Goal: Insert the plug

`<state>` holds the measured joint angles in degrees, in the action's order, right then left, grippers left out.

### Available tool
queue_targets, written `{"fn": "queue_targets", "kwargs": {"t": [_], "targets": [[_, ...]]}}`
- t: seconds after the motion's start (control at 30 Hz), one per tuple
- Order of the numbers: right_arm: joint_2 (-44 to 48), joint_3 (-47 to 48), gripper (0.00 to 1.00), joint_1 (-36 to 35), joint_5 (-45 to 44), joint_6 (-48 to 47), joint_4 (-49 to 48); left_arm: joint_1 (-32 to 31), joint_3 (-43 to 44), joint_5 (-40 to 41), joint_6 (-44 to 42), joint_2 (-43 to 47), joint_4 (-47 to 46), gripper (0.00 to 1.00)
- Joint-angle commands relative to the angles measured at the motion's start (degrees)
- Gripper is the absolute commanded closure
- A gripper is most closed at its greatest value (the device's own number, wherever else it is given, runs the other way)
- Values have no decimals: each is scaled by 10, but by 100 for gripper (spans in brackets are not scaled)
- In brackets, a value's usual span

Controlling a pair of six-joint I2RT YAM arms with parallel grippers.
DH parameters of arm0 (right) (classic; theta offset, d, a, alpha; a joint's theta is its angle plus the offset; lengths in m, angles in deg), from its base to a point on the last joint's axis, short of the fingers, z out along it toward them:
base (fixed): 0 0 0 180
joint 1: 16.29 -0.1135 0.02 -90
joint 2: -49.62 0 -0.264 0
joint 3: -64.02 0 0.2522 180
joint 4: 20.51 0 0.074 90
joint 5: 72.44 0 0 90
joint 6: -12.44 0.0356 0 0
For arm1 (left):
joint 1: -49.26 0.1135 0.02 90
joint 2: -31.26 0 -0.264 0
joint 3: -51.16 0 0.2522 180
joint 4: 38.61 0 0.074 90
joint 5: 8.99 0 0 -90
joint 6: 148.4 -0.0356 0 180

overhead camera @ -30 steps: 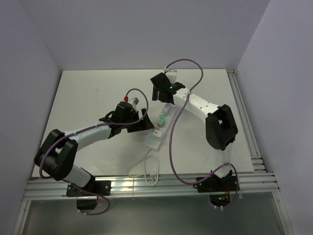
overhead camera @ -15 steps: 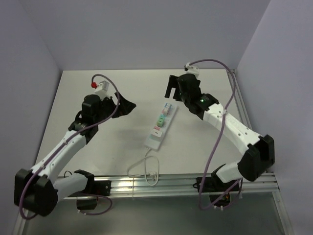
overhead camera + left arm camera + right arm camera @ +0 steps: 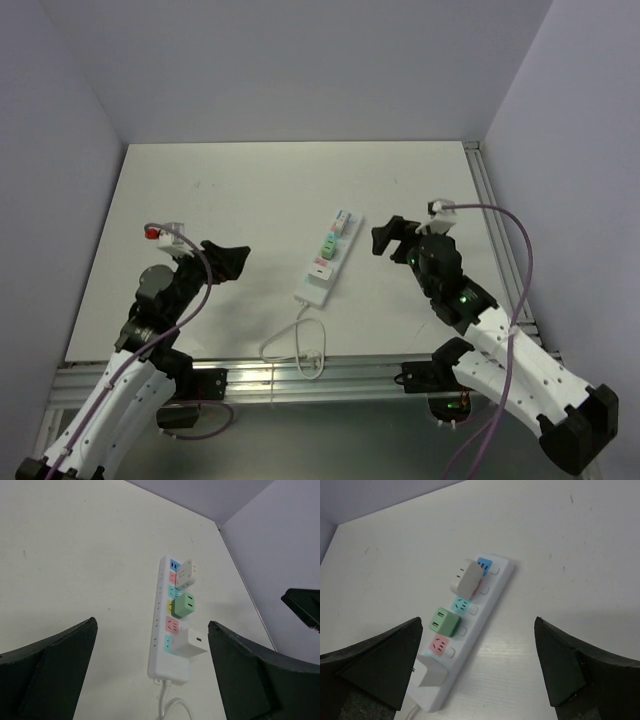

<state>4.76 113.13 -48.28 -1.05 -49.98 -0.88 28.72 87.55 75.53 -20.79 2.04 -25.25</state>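
We thought the white plug (image 3: 185, 573) might slip out, or bend if pushed crooked, because it leaned and nothing held the power strip (image 3: 328, 258). It was small and boxy, at the strip's far end, in the middle of the surface (image 3: 200, 200), past a green plug (image 3: 183, 605) and a white charger (image 3: 190, 642). The left pincer (image 3: 236, 262) and right pincer (image 3: 390, 238) stood wide, holding nothing.

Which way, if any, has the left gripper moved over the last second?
Yes: the left gripper has drawn back leftward from beside the power strip, which stayed put, and now stands well apart from it.
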Motion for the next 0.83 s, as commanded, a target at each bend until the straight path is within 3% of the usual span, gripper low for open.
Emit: {"fn": "queue_targets", "kwargs": {"t": [0.0,0.17,0.27,0.8], "targets": [[81,-69,0,-1,-29,10,-55,3,-37,36,-4,68,-1,1],[171,-153,0,-1,-66,37,-82,2,-90,44,-27,144,19,0],[197,-179,0,-1,-73,47,-84,2,-113,1,-35,164,-12,0],[178,-187,0,-1,-85,72,-62,2,-118,6,-35,162,-16,0]]}}
